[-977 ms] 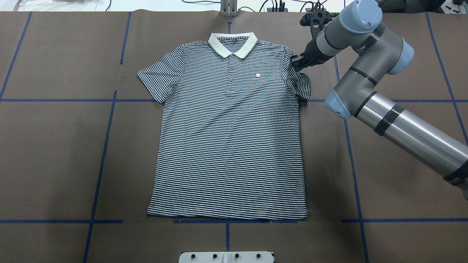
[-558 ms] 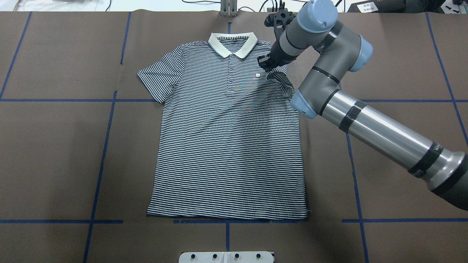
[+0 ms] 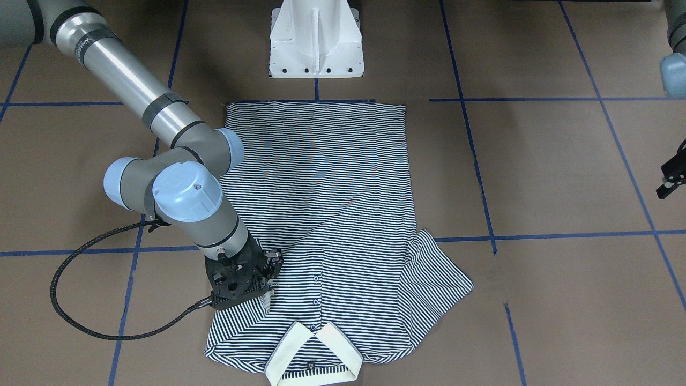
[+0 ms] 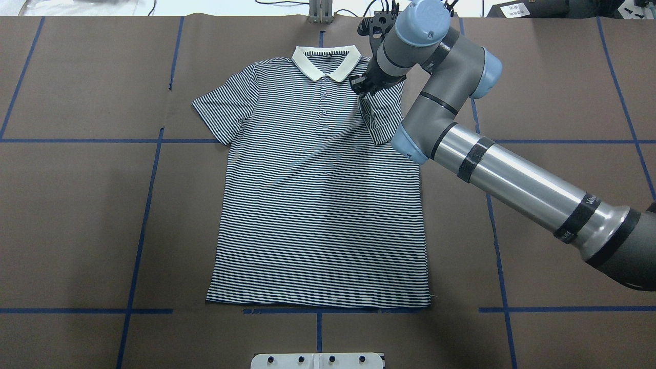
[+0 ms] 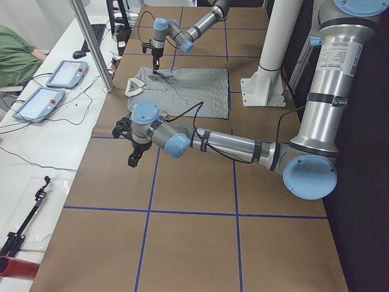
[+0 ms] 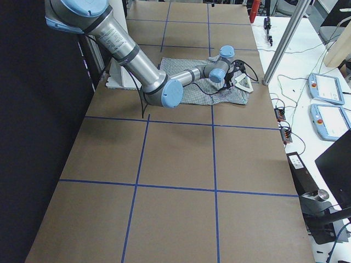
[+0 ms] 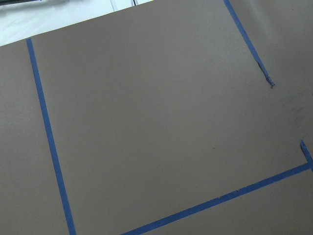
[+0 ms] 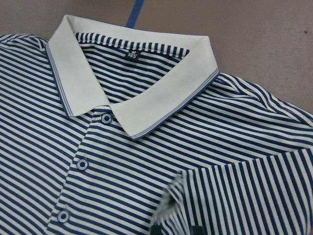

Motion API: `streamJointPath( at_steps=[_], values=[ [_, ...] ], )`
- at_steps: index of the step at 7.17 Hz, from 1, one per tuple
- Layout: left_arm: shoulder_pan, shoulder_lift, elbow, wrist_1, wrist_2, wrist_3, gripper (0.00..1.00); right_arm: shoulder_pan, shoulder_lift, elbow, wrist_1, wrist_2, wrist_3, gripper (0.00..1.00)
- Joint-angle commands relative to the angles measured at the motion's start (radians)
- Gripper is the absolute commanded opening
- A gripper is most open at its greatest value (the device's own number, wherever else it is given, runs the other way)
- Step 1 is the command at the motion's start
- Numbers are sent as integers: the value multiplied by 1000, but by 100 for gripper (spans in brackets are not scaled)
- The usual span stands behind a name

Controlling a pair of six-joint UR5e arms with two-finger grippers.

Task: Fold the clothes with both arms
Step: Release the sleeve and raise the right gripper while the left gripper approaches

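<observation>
Now turned inward: the right gripper (image 4: 360, 86), just opening to let go of the right sleeve (image 4: 382, 115) of the navy-and-white striped polo shirt (image 4: 318, 205), has drawn it from the brown paper table cover (image 4: 77, 205) onto the chest beside the cream collar (image 4: 326, 60). The shirt lies flat mid-table, its other sleeve (image 4: 220, 115) unfolded. The left gripper (image 3: 672, 179) hangs well apart; whether it is open or closed cannot be told. The grey right arm (image 4: 512, 179) overhangs the shirt's edge.

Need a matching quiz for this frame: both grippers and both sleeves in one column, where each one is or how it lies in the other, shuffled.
Column 1
1. right gripper
2. left gripper
3. right-side sleeve
4. left-side sleeve

Column 2
A. spread flat on the table
B. folded in over the shirt front
C. over bare table, away from the shirt
D. at the folded sleeve's edge, beside the collar

Pairs: 1-D, 2-C, 3-B, 4-A
</observation>
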Motion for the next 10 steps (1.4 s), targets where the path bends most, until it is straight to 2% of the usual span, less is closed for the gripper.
streamJointPath(
  at_steps=[1,2,3,4,5,6,8,9,10],
  values=[
    [58,-72,9,-1,6,-158,100,10,-4,42,-65,65,118,100],
    [123,-119,7,-2,89,-291,100,22,-16,147,-231,90,116,100],
    [234,-162,10,-5,193,-488,100,30,-34,242,-408,98,111,100],
    [329,-204,12,-18,272,-657,100,57,-85,336,-521,99,113,100],
    [421,-251,33,-21,359,-794,100,95,-207,476,-560,119,72,100],
    [492,-318,108,-29,447,-891,100,128,-282,534,-564,154,-58,100],
    [537,-379,261,-147,509,-983,100,143,-303,533,-556,176,-105,100],
    [540,-414,315,-158,530,-984,100,143,-315,533,-548,174,-105,100],
    [578,-442,360,-163,593,-986,99,142,-315,533,-547,173,-104,100]
  ],
)
